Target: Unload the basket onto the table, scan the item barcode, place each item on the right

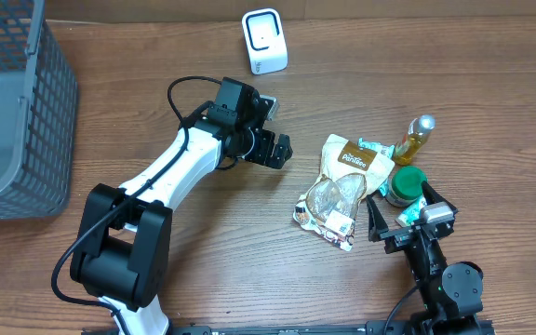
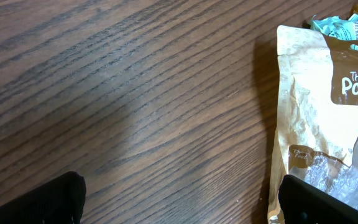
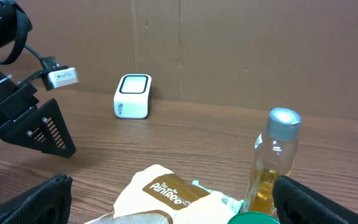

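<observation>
Left gripper (image 1: 275, 149) stands wide open and holds nothing. It hangs over bare table (image 1: 203, 279) just beside the snack pouch (image 1: 342, 181), and in the wrist view one finger reaches the pouch's edge. Right gripper (image 1: 408, 210) is likewise spread and empty, raised at the near side, close by the green-lidded jar (image 1: 406, 183) and the oil bottle (image 1: 415, 138). The scanner (image 1: 264, 41) sits well apart at the far side. I judge this the reach-to-pick step, with nothing grasped yet. Next, an item must be gripped, lifted and turned so its barcode faces the scanner; where that code lies I cannot tell
</observation>
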{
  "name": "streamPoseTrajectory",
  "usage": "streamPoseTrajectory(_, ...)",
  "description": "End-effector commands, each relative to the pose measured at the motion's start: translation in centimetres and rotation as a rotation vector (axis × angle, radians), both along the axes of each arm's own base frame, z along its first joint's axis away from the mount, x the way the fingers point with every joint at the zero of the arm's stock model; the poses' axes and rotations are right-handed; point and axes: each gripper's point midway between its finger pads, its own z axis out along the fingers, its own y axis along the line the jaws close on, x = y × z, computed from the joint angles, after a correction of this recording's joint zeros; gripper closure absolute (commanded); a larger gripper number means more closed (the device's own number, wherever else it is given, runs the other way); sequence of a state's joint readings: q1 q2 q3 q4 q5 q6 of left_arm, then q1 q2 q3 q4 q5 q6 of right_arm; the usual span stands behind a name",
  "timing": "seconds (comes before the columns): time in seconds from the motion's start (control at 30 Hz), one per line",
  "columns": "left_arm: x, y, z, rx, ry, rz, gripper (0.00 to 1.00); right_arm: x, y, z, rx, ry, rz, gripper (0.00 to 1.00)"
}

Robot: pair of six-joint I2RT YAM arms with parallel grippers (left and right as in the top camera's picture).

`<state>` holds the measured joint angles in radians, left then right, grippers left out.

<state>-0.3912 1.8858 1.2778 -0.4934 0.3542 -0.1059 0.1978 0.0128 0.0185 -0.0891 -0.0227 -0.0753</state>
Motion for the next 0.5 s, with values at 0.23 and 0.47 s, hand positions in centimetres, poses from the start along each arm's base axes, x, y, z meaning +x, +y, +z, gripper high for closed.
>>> streamPoseTrajectory(0.23,1.4,1.9,-0.5,0.113,-0.049,0.069,0.01,0.0,0.0,-0.1,-0.003,-0.006,0.003,0.0)
streamPoseTrajectory(0.47,1.7,2.5,-0.6,0.148,-0.064,0.088,0.0,0.0,0.0,-0.1,-0.003,-0.006,0.003,0.0)
